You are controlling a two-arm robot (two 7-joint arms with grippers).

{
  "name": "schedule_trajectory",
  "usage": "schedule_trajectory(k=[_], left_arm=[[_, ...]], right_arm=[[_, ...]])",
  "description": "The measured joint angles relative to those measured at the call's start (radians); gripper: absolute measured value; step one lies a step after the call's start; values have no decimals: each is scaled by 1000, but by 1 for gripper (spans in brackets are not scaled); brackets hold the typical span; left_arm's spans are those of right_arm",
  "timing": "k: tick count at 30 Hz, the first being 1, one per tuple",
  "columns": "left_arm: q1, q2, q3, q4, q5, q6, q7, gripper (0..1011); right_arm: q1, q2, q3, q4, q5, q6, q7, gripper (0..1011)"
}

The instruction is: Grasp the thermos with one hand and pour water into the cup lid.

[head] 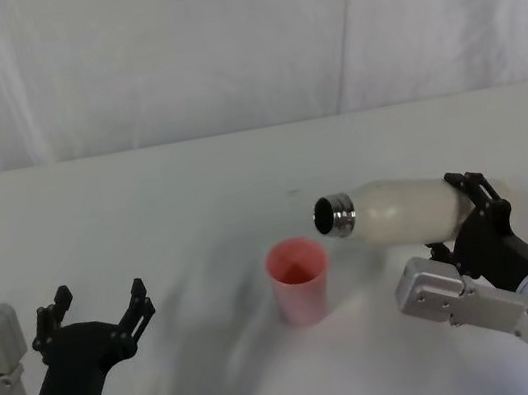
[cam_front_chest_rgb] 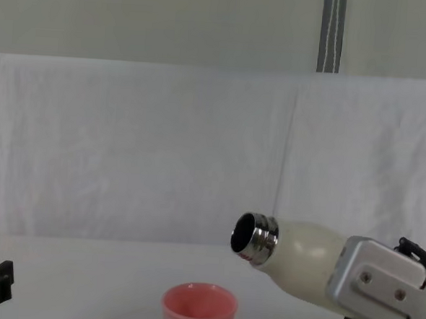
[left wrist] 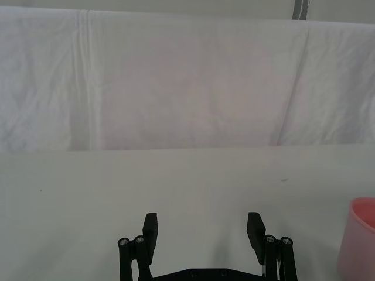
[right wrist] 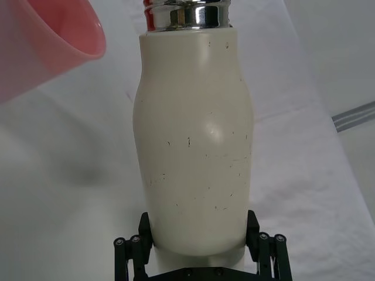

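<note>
Matte thermos (head: 403, 212) tilted over smooth cup lid.

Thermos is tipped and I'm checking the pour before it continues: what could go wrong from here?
The thermos, clamped near its base by the right gripper, has its steel mouth high and slightly to the right of the cup lid; water could overshoot or splash. The light cup lid stands unheld, the left gripper open and apart, so it may tip.

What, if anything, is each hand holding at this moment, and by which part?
The right hand grips the thermos around its base end, tilted over the cup lid. The left hand is open and holds nothing.
</note>
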Motion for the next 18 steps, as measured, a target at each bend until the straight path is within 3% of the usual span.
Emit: schedule_trajectory(k=[18], left_arm=[[0,0,0,0,0,0,0,1001]], right_arm=[[37,14,-31,21,-47,-5,0,950]])
